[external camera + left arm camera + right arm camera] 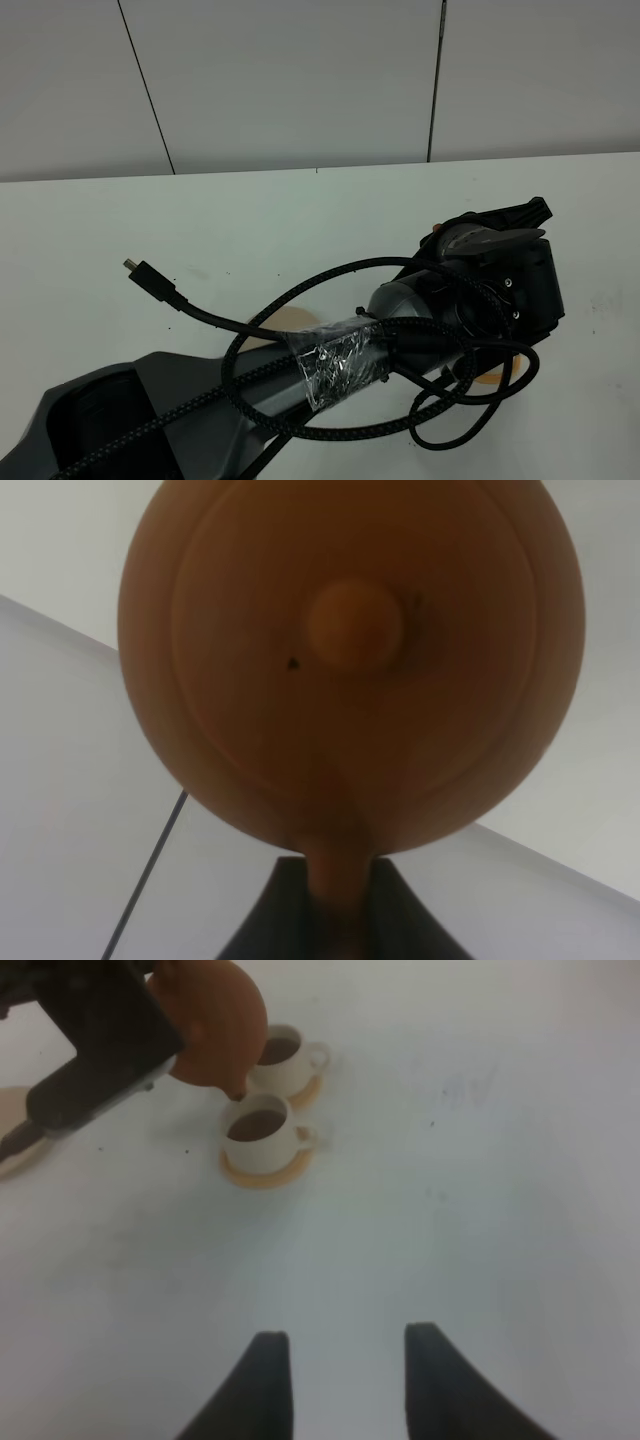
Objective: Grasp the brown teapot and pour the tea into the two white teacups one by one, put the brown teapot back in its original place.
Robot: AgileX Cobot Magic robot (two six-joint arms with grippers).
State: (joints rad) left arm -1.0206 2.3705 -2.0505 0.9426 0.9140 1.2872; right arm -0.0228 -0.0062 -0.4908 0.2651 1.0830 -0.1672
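Note:
The brown teapot (pixel 215 1020) hangs tilted in my left gripper (pixel 100 1040), its spout just over the nearer of the two white teacups (pixel 262 1135). The other teacup (pixel 283 1060) stands right behind it. Both hold dark tea (pixel 255 1123) and sit on orange coasters. In the left wrist view the teapot (pixel 350 660) fills the frame, and the left gripper (pixel 335 920) is shut on its loop handle. In the high view the left arm and gripper (pixel 490 265) hide the cups; a sliver of teapot (pixel 437 228) shows. The pale trivet (pixel 290 320) lies bare. My right gripper (pixel 345 1380) is open and empty, well short of the cups.
Black braided cables (pixel 300 290) loop around the left arm above the table. One orange coaster edge (pixel 490 378) peeks out beneath the arm. The white table (pixel 480 1210) stretches between my right gripper and the cups. The trivet edge (pixel 10 1130) shows in the right wrist view.

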